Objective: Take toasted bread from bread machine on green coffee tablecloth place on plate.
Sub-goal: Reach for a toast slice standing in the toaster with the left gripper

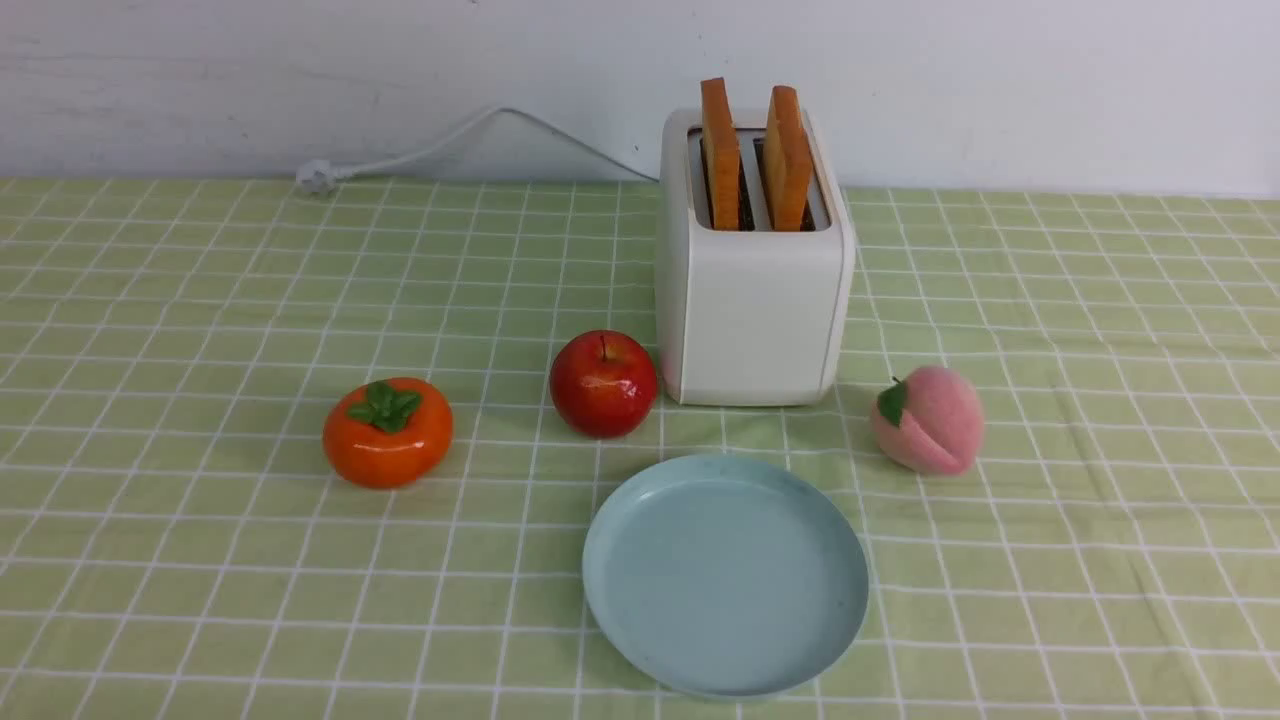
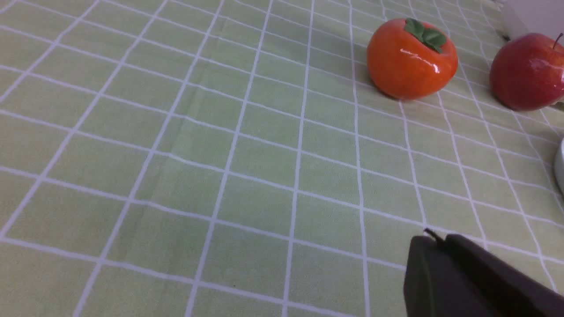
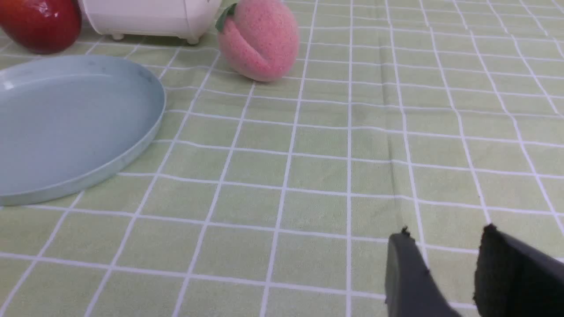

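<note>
Toast (image 1: 720,150) is the goal: two slices upright in the slots, right of centre at the top of the front frame. By size, the cloth (image 1: 200,300) covers the whole counter. The toaster (image 1: 750,310) stands on it right of centre, toward the back. The plate (image 1: 725,580) lies bare just in front of it, at lower centre.

The slices stand edge-on to the robot. Their long axis runs front to back, their broad faces turn left and right, and their tops rise well clear of the slots.

Neither arm shows in the front frame. The right end effector (image 3: 445,233) hangs low over the cloth, jaws partly apart with nothing between them. Its camera takes in the toaster's foot, the plate and a peach (image 3: 257,39). The left end effector (image 2: 434,240) is closed on nothing and sees only a sliver of the toaster. I judge the right arm nearer, with the toast ahead of it, higher and off to its left.
</note>
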You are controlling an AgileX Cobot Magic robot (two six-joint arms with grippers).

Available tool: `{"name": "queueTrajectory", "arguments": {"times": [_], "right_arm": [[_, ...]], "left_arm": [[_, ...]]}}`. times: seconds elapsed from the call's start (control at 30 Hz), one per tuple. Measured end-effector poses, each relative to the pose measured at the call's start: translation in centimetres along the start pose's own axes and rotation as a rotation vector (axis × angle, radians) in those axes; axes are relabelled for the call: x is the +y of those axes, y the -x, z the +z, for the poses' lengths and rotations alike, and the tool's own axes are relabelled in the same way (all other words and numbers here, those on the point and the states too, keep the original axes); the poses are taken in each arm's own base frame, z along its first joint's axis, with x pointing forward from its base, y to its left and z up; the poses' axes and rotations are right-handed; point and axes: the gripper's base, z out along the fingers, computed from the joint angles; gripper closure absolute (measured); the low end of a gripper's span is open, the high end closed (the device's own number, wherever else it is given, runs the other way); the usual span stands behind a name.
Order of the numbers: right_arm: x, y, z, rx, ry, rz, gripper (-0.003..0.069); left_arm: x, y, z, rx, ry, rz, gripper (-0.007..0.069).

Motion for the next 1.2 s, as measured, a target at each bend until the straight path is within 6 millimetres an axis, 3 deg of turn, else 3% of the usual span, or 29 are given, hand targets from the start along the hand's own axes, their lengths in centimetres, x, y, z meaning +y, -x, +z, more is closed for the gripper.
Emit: {"name": "queueTrajectory", "arguments": {"times": [0.97, 1.2], "right_arm": [[0.0, 0.0, 0.0, 0.0, 0.0, 0.0, 0.0418], [0.0, 0.0, 0.0, 0.0, 0.0, 0.0, 0.0418]], "left_arm": [[0.0, 0.0, 0.0, 0.0, 0.0, 0.0, 0.0585], [-0.39, 0.64, -0.03, -0.07, -0.045, -0.048, 0.0573]]}}
